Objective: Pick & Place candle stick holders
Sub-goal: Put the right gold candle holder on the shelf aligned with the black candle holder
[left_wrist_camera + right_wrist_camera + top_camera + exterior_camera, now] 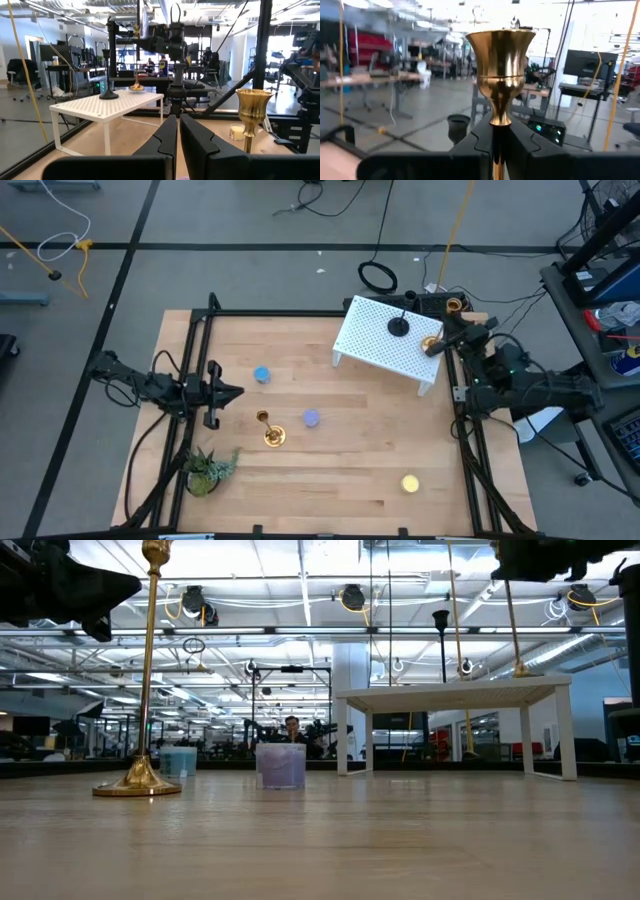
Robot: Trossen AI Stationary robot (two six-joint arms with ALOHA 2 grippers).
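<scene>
Landmark: a white perforated stand [385, 340] with thin legs stood at the far right part of the pale wooden tabletop [340, 470].
Right pincer [437, 346]: at the stand's right edge, fingers clamped on the slim stem of a shiny brass candle stick holder [500, 70]; its flared cup showed above the fingers, its base showed below them.
Black holder [398, 327]: round base, slim stem, upright on the stand's top.
Left pincer [232, 391]: well left of the stand, fingers closed together, holding nothing.
Second brass holder [271, 431]: upright on the tabletop, left of the stand, near the left pincer.
Low round holders: blue [262, 375], lilac [311, 418], yellow [410, 483], spread on the tabletop apart from the stand.
Green plant [207, 470]: near left corner.
</scene>
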